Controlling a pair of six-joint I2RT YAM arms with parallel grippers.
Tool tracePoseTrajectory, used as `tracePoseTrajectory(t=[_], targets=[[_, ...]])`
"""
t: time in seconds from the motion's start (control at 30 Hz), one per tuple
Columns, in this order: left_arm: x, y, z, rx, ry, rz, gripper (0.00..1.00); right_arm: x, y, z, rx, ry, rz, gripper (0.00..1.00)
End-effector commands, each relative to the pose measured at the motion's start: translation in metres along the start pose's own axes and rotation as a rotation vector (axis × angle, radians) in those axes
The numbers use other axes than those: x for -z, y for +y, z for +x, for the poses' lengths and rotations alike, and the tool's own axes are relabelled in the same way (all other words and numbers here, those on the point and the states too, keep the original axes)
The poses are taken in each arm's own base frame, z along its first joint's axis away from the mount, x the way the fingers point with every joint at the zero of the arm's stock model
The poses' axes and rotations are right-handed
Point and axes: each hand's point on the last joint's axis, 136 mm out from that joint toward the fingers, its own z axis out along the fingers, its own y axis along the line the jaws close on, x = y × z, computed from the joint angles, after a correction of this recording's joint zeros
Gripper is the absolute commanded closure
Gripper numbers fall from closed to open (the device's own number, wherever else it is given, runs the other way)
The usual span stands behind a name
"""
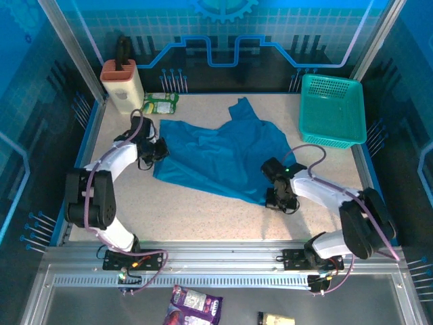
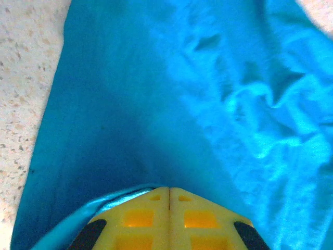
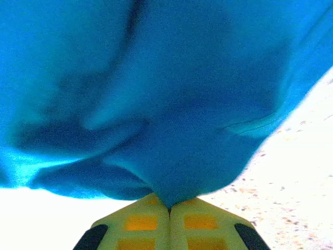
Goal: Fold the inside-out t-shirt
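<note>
While both arms reach low over the table (image 1: 203, 217), I see my left gripper (image 1: 158, 150) closed on the left edge of the inside-out t-shirt (image 1: 223, 156). In its wrist view the yellow fingers (image 2: 140, 216) meet with a fold of blue cloth pinched between them. The fabric runs away from the tips, smooth on the left and rumpled on the right.

My right gripper (image 1: 276, 195) is likewise clamped on the shirt, at its near right corner. From that wrist camera the fingers (image 3: 197, 221) press together on a bunched point of cloth that spreads away from them in loose folds, with bare speckled tabletop to the right.

Between the two grippers the shirt lies crumpled across the middle of the table, one part reaching toward the far edge. A teal mesh basket (image 1: 331, 112) sits at the far right corner, apart from the shirt. At far left stands a beige holder (image 1: 122, 84), with a green packet (image 1: 162, 103) just beside it, near the shirt's far left corner.
</note>
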Motion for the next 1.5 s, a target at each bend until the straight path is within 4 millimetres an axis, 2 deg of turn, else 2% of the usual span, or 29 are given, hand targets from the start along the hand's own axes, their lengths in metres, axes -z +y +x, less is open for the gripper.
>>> tracePoseTrajectory(t=[0.0, 0.17, 0.27, 0.33, 0.47, 0.57, 0.67, 0.8, 0.9, 1.0, 1.1, 1.17, 1.27, 1.37, 1.47], targets=[[0.053, -0.031, -0.024, -0.068, -0.119, 0.057, 1.0, 0.063, -0.003, -0.049, -0.015, -0.274, -0.024, 1.0], [0.131, -0.066, -0.044, -0.138, -0.297, 0.149, 1.0, 0.167, -0.011, -0.107, -0.04, -0.637, -0.133, 1.0], [0.186, -0.086, -0.054, -0.196, -0.438, 0.203, 1.0, 0.235, -0.025, -0.127, -0.047, -0.84, -0.146, 1.0], [0.231, -0.095, -0.059, -0.236, -0.557, 0.223, 1.0, 0.29, -0.035, -0.135, -0.041, -0.999, -0.154, 1.0], [0.321, -0.11, -0.062, -0.299, -0.792, 0.245, 1.0, 0.394, -0.053, -0.129, -0.012, -1.305, -0.175, 1.0], [0.386, -0.119, -0.059, -0.339, -0.947, 0.264, 1.0, 0.458, -0.065, -0.117, 0.002, -1.474, -0.189, 1.0], [0.433, -0.124, -0.058, -0.35, -1.045, 0.245, 1.0, 0.508, -0.068, -0.107, 0.026, -1.589, -0.223, 1.0], [0.469, -0.131, -0.065, -0.364, -1.115, 0.222, 1.0, 0.551, -0.065, -0.106, 0.063, -1.687, -0.233, 1.0], [0.466, -0.136, -0.08, -0.373, -1.11, 0.193, 1.0, 0.57, -0.058, -0.118, 0.084, -1.721, -0.211, 1.0], [0.429, -0.138, -0.1, -0.372, -1.029, 0.153, 1.0, 0.564, -0.043, -0.147, 0.109, -1.693, -0.146, 1.0], [0.375, -0.131, -0.122, -0.351, -0.924, 0.095, 1.0, 0.537, -0.028, -0.183, 0.125, -1.623, -0.075, 1.0], [0.339, -0.124, -0.138, -0.331, -0.867, 0.062, 1.0, 0.511, -0.021, -0.21, 0.119, -1.557, -0.054, 1.0], [0.3, -0.117, -0.162, -0.296, -0.821, 0.054, 1.0, 0.479, -0.017, -0.243, 0.09, -1.489, -0.064, 1.0], [0.283, -0.119, -0.19, -0.267, -0.807, 0.092, 1.0, 0.467, -0.012, -0.272, 0.075, -1.477, -0.102, 1.0], [0.291, -0.126, -0.218, -0.214, -0.824, 0.153, 1.0, 0.482, -0.004, -0.296, 0.099, -1.507, -0.119, 1.0]])
